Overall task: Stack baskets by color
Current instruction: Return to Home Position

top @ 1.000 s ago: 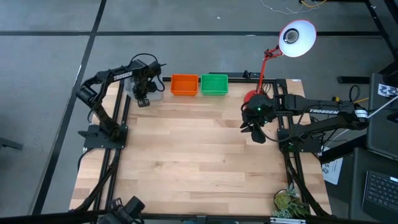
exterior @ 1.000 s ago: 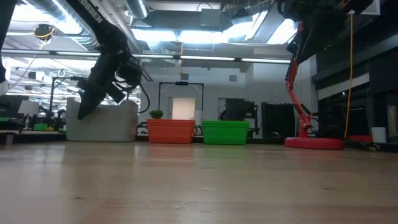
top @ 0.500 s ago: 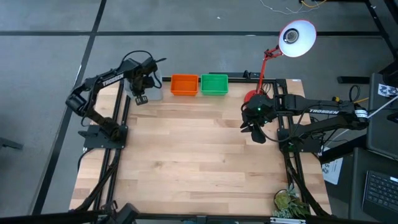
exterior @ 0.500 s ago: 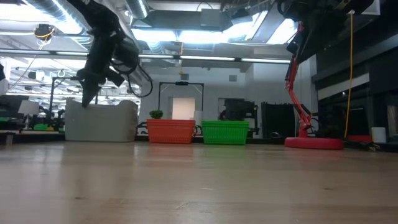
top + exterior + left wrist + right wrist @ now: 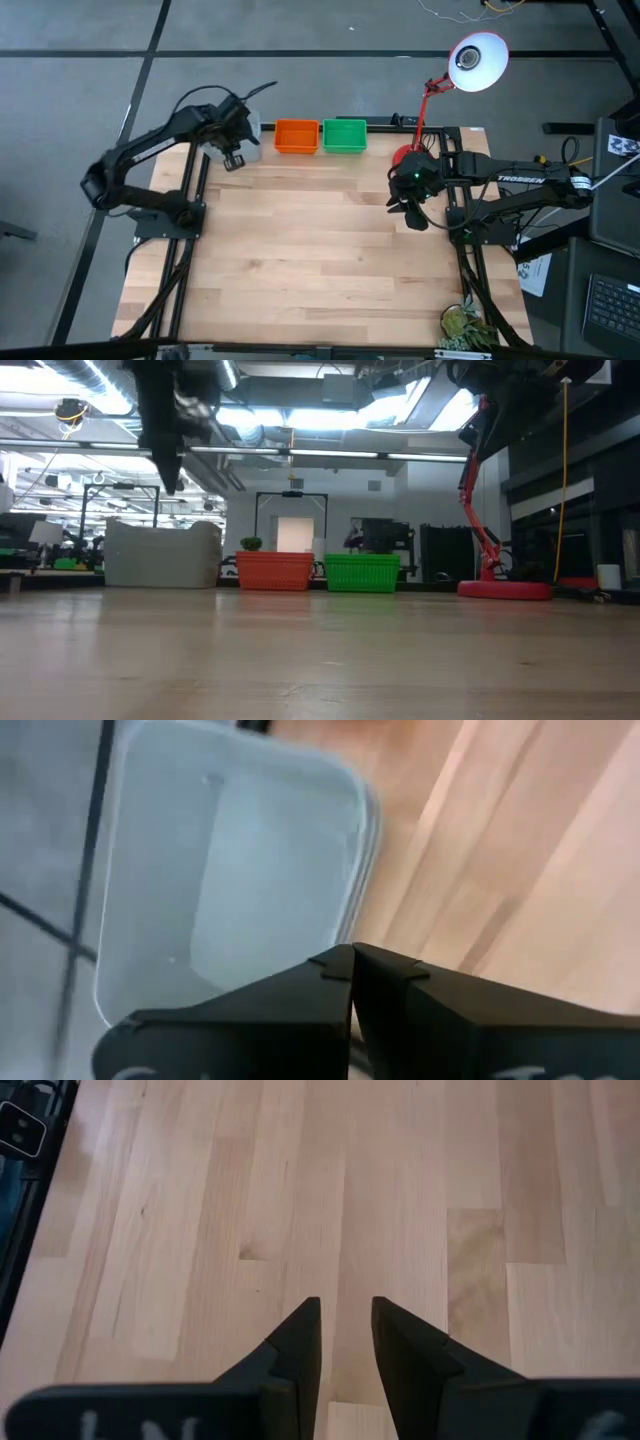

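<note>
3 basket stacks line the worktop's [image 5: 320, 265] far edge, with light planks spreading wide in front.
The grey-white stack [image 5: 252, 147], orange stack [image 5: 296, 136] and green stack [image 5: 345, 135] sit side by side. The left end effector [image 5: 233, 159], fingers pressed together, hangs raised above the grey-white stack. The right end effector [image 5: 410, 214], fingers slightly parted, hovers near the red lamp [image 5: 432, 92].

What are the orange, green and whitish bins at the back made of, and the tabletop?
The orange bin and green bin look like moulded plastic: even, saturated colour, ribbed sides. The whitish bin seems matte, slightly translucent plastic, with rounded moulded corners. The tabletop looks like jointed strips of pale wood, grain visible, probably a satin finish.
</note>
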Robot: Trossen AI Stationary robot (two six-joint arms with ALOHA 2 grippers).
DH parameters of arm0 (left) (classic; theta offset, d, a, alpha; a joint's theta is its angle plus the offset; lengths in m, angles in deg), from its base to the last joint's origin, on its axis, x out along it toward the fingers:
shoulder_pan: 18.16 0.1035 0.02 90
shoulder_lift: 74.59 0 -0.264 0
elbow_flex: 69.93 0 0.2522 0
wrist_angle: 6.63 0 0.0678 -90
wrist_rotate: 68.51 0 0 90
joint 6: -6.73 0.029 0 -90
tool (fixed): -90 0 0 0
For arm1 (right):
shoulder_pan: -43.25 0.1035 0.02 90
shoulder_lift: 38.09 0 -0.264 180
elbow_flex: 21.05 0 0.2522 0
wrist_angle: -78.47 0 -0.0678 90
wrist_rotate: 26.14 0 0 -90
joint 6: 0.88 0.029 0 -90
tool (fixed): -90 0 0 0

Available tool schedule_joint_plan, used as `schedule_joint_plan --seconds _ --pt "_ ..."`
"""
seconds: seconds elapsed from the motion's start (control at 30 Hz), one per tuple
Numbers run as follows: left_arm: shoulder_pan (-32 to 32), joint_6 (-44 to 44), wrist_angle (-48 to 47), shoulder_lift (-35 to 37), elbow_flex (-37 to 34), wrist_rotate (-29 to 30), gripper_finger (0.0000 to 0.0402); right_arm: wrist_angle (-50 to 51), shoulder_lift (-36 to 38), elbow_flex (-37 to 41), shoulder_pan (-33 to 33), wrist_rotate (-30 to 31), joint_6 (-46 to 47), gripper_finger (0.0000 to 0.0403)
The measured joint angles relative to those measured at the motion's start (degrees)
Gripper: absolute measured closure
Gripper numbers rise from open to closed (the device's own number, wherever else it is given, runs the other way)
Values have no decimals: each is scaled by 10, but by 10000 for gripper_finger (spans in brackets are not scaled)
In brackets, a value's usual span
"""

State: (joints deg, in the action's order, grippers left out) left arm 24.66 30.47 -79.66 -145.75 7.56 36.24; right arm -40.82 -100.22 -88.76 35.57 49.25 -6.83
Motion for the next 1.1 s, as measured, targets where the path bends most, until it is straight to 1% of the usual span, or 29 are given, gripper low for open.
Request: schedule_joint_plan --seconds 0.07,0.17,0.2,0.27,0.33,0.4,0.47,0.53,0.6,0.67,0.77,0.83,0.9,0.97,1.1 --pt "-12 -59 1 32 0 -33 401 0 0 0 0 -2 9 312" --pt "-29 -162 7 78 0 -132 401 0 0 0 3 0 34 312" --pt "-39 -185 11 91 0 -152 402 -2 0 0 5 8 49 311" --pt "-69 -217 14 117 0 -158 402 -21 0 0 13 50 79 312" --pt "-112 -255 20 140 0 -150 401 -45 0 0 28 109 97 311" --pt "-157 -289 20 163 0 -129 401 -52 0 0 45 147 100 312" --pt "-204 -319 23 199 -3 -91 401 -53 0 0 64 156 100 311" --pt "-254 -354 45 236 -26 -56 401 -60 0 1 85 158 103 312" --pt "-302 -383 80 277 -73 -21 401 -108 4 18 108 179 101 312" --pt "-342 -411 137 317 -134 7 401 -159 13 52 126 198 100 312" --pt "-389 -432 241 371 -236 24 401 -243 37 114 147 197 118 312" --pt "-412 -422 302 403 -294 23 401 -289 58 150 162 192 135 312" --pt "-431 -414 368 421 -336 24 401 -321 87 178 178 191 149 311" --pt "-443 -404 392 436 -368 27 401 -353 119 202 197 193 152 312" --pt "-462 -367 456 456 -421 53 401 -423 196 259 244 239 129 312"
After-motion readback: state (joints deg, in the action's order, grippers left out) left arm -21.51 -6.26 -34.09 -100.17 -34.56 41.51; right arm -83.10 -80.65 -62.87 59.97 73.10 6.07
